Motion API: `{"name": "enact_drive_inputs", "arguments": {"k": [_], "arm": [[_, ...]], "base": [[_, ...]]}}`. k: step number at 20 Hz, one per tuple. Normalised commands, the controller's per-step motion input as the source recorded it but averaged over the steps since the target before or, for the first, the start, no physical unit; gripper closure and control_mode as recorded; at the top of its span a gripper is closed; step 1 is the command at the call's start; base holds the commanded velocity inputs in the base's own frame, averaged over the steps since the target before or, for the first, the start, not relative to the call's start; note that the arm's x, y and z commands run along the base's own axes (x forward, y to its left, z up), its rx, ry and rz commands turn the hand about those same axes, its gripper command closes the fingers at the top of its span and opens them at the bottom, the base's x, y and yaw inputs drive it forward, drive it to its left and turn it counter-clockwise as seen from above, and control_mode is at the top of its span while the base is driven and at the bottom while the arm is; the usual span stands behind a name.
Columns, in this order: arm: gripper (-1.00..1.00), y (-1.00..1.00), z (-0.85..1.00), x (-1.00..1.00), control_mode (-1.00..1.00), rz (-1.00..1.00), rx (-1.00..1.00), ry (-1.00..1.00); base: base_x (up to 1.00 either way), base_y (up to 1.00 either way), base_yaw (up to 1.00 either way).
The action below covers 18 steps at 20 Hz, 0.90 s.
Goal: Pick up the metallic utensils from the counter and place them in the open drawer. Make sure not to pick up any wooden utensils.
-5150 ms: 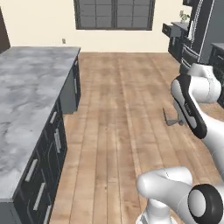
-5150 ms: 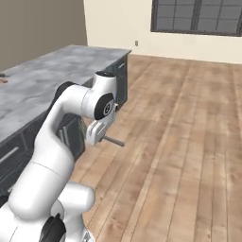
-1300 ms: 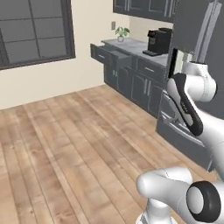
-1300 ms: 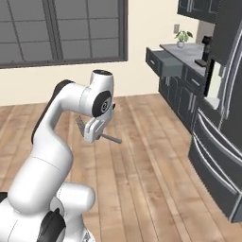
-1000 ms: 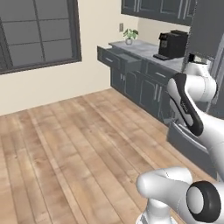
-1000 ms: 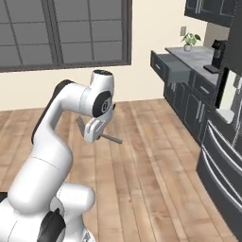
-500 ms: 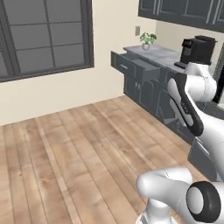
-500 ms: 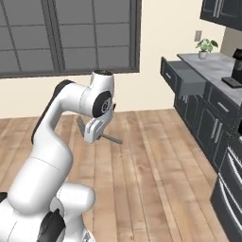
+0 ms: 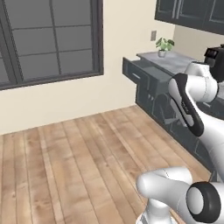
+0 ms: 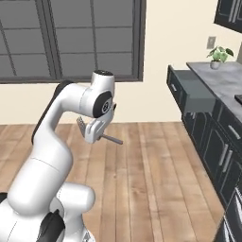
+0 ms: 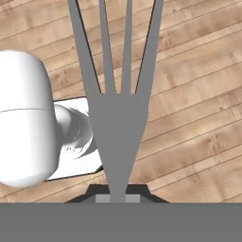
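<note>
The fork (image 11: 118,118) fills the middle of the hand view, its four tines running up to the top edge and its neck narrowing down to the claw at the bottom. The claw is clamped together on the fork's neck. In the right base view the claw (image 10: 94,130) sits left of centre below the arm's wrist, with tines poking up at its left and the thin handle jutting to its right, out over the wooden floor (image 10: 142,189).

The drawer (image 10: 191,97) stands open at the right of that view, pulled out from the dark cabinets just under the grey bench (image 10: 222,80), with a small plant (image 10: 218,56) at the bench's far end. In the left base view the drawer (image 9: 142,74) lies at upper right, behind the arm's white links. Claw and drawer are well apart, with open floor between.

The carry looks underway, the drop not yet made. The grip is on a slim neck, with the long handle jutting far out, so a sharp turn of the base or wrist could let the fork pivot or slip onto the floor. Coming in low, the projecting handle or tines could catch the drawer's front panel. Releasing short of the box would drop it outside.
</note>
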Motion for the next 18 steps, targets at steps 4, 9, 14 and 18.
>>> {"name": "enact_drive_inputs", "arguments": {"k": [4,9,14,18], "arm": [[1.0,0.0,0.0,0.0,1.0,0.0,0.0,0.0],[1.0,0.0,0.0,0.0,1.0,0.0,0.0,0.0],[1.0,0.0,0.0,0.0,1.0,0.0,0.0,0.0],[1.0,0.0,0.0,0.0,1.0,0.0,0.0,0.0]], "base": [[1.0,-0.24,0.18],[1.0,-0.21,0.16],[1.0,-0.34,0.16],[0.73,-0.58,0.09]]}}
